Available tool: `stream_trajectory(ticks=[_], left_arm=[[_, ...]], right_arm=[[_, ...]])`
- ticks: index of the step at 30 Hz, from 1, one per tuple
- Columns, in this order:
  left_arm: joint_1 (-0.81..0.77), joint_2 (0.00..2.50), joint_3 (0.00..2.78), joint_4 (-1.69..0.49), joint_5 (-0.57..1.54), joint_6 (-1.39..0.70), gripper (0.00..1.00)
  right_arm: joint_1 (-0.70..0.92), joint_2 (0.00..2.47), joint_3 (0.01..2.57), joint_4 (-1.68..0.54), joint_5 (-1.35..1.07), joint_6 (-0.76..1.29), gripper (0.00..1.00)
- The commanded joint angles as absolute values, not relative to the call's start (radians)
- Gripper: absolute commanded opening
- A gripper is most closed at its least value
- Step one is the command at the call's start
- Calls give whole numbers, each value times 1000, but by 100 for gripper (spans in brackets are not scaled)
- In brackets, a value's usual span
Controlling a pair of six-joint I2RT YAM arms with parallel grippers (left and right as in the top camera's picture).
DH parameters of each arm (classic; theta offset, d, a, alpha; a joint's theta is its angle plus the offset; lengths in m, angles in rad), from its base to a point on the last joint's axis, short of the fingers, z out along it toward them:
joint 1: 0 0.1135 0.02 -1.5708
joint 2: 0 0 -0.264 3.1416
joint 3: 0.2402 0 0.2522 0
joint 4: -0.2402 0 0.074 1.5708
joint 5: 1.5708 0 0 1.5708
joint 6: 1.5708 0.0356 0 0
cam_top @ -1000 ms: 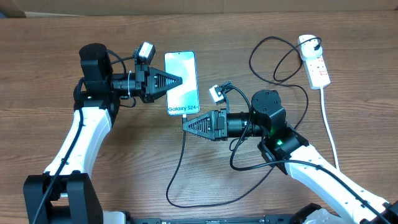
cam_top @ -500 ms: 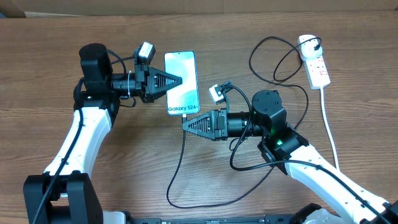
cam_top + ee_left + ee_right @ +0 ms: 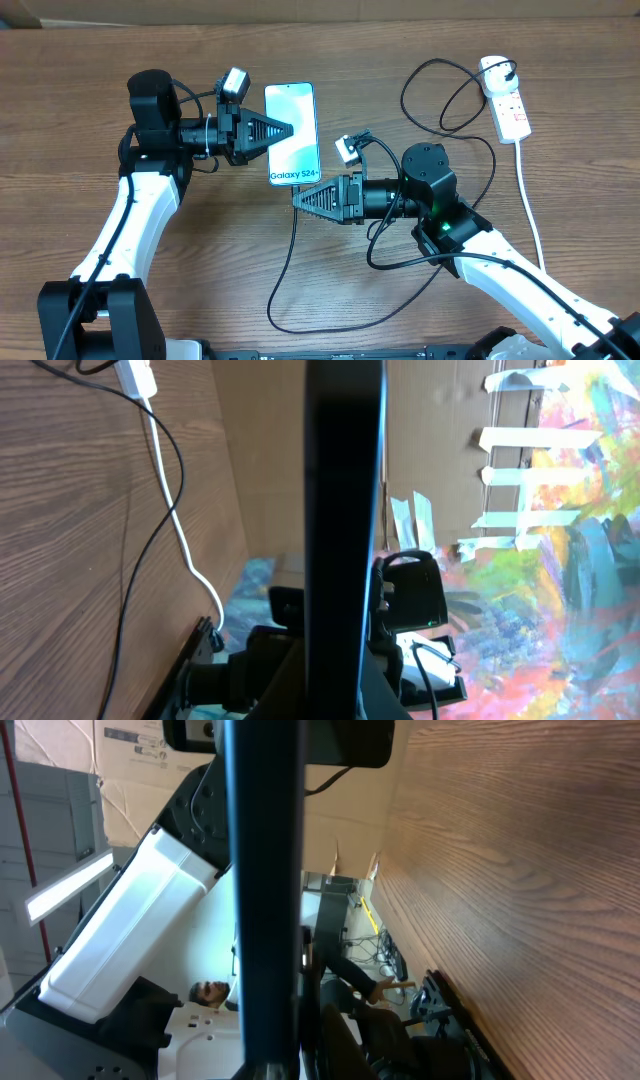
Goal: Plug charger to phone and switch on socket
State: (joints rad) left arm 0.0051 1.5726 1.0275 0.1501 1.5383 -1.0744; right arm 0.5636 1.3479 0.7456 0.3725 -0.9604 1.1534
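Both grippers clenched: left gripper (image 3: 290, 128) tip on slim teal-screen phone (image 3: 292, 105) mid-bench, right gripper (image 3: 297, 197) at thin black charger cable (image 3: 295, 235) by phone's near end; grip unclear. Brace phone, push straight in, no skew. White power-strip socket (image 3: 510, 105) sits far-right corner.

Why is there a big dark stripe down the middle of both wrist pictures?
Left wrist view: the shut left tool sits right by the lens, so it shows as a dark, soft-edged bar. Right wrist view: same with the right tool. Overhead view: sharp, evenly lit, the phone screen bright.
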Motion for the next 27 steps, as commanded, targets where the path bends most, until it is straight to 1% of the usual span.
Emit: stream_trajectory(ticks=[1, 7, 12, 18, 27], left_arm=[[-7, 1553, 1050, 154, 1578, -1061, 4], [-7, 1553, 1050, 154, 1573, -1058, 4], [-5, 1553, 1050, 154, 1526, -1058, 4], [28, 1553, 1050, 154, 1489, -1054, 4], [54, 1553, 1050, 154, 1530, -1055, 4]], right_arm=[[562, 1352, 749, 378, -951, 1164, 4], [562, 1351, 749, 382, -960, 1164, 4], [562, 1351, 749, 388, -997, 1179, 4], [562, 1351, 749, 389, -1023, 1180, 4], [561, 1351, 749, 389, -1010, 1182, 4]])
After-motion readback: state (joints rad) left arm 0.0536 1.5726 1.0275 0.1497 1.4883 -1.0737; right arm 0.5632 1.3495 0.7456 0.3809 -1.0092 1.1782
